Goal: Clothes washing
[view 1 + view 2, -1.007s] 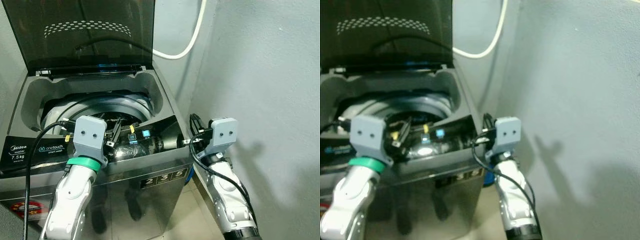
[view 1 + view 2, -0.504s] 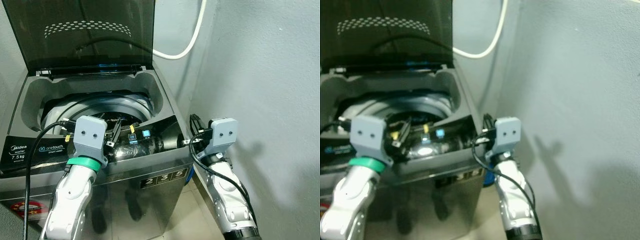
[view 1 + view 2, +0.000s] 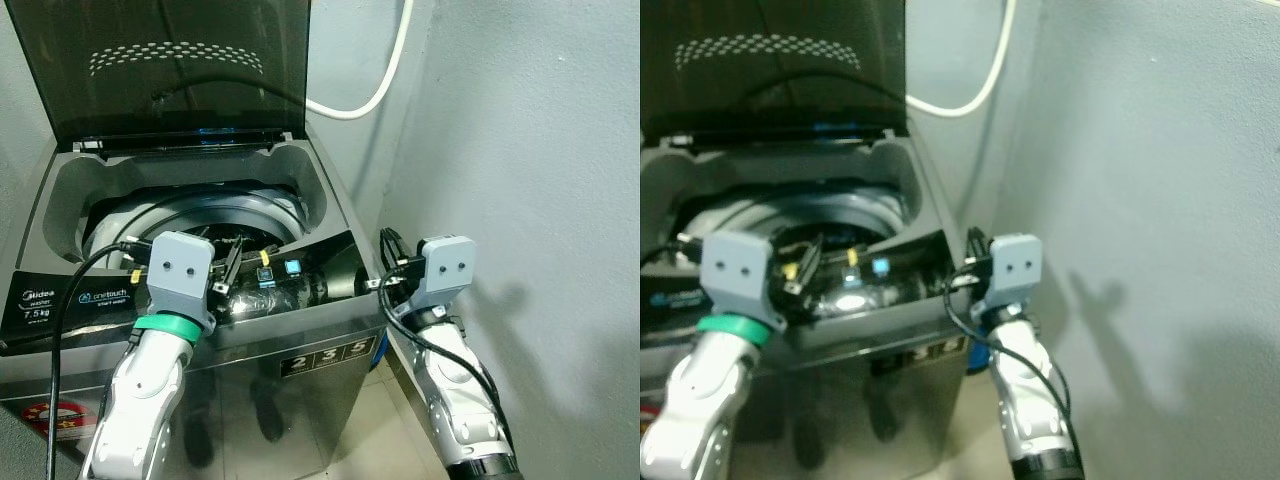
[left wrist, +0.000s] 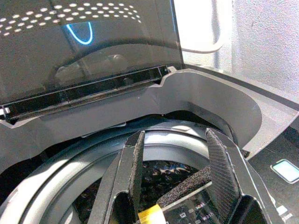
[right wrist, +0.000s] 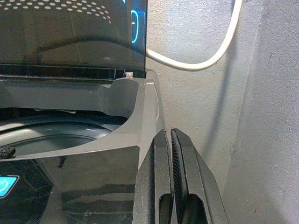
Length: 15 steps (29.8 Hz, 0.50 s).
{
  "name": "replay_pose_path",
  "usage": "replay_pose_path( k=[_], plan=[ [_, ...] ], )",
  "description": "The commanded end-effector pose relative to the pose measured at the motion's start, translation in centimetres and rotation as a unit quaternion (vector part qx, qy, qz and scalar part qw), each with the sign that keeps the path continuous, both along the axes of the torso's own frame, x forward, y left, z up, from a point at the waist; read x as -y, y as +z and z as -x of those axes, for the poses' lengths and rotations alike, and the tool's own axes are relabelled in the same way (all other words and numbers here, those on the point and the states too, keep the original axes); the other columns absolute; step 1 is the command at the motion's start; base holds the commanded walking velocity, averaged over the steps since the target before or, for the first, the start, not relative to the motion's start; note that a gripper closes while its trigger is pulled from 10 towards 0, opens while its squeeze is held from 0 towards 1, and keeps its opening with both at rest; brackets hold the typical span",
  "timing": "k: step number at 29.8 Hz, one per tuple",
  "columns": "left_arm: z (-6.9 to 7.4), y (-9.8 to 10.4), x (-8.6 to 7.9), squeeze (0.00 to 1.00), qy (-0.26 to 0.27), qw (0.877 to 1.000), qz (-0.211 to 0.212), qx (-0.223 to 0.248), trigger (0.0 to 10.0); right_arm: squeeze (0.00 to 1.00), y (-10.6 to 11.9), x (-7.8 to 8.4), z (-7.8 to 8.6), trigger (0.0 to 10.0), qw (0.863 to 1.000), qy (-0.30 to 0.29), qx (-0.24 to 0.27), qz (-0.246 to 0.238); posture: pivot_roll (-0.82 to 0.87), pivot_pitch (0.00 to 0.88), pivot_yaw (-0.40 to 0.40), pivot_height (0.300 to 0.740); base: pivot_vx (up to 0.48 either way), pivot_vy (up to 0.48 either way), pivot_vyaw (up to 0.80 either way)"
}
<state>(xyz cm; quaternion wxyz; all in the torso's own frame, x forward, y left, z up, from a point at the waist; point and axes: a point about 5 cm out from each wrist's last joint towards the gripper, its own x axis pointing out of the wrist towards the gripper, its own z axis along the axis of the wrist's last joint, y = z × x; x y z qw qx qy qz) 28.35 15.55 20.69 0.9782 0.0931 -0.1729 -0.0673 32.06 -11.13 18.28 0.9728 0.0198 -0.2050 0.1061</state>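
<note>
A grey top-loading washing machine stands before me with its dark lid raised. The drum is dark inside, and I cannot make out any clothes in it. My left gripper hovers over the front rim of the drum opening, open, with nothing between its fingers. In the left eye view the left gripper sits just above the glossy control panel. My right gripper is shut on nothing, beside the machine's front right corner. From the head, the right gripper is level with the panel's right end.
A white hose curves along the wall behind the machine. A plain grey wall runs close along the right side, leaving a narrow strip of tiled floor. Black cables trail from both wrists.
</note>
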Motion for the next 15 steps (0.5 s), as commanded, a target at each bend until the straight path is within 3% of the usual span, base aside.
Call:
replay_pose_path(
  k=[1, 15],
  plan=[
    [-0.01, -0.15, 0.12, 0.00, -0.002, 1.000, -0.003, -0.004, 10.0, 0.00, -0.16, 0.04, -0.13, 10.0, 1.000, -0.001, -0.006, -0.002, 0.08, 0.022, -0.024, 0.740, 0.000, 0.000, 0.79],
    [-0.01, -0.15, 0.07, 0.00, -0.002, 1.000, -0.004, -0.004, 10.0, 0.00, -0.10, 0.07, -0.21, 10.0, 1.000, -0.006, -0.006, -0.001, 0.09, 0.020, -0.020, 0.740, 0.000, 0.000, 0.79]
  ],
)
